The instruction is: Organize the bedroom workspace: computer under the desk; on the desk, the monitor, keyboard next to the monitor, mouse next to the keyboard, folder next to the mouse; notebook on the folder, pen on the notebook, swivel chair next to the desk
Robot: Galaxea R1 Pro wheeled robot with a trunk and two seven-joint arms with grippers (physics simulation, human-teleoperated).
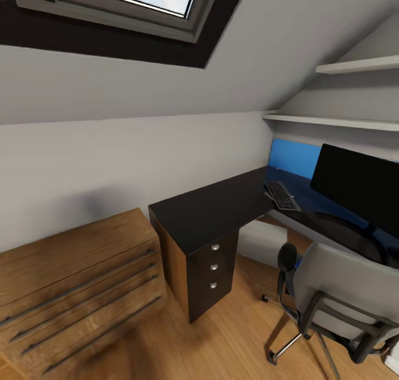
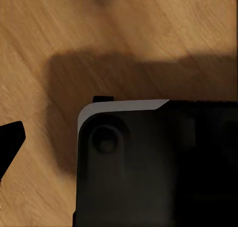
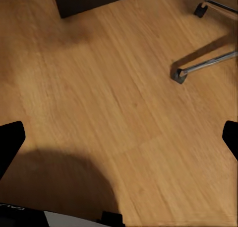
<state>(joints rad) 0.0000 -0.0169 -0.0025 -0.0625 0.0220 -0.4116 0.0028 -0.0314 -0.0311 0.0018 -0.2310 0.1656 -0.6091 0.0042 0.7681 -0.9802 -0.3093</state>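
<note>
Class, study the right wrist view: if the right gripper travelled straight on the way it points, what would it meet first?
Most likely the bare wooden floor, which lies between the open fingertips. The swivel chair's metal leg sits off to one side, outside that line.

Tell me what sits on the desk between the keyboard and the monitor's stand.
In the head view, nothing sits between them: the keyboard and the monitor stand are separated by a bare stretch of the dark desk top.

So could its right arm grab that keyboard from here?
Probably not yet. The right gripper hangs open over bare floor, while the keyboard lies far back on the desk, beside the monitor, with the chair between.
</note>
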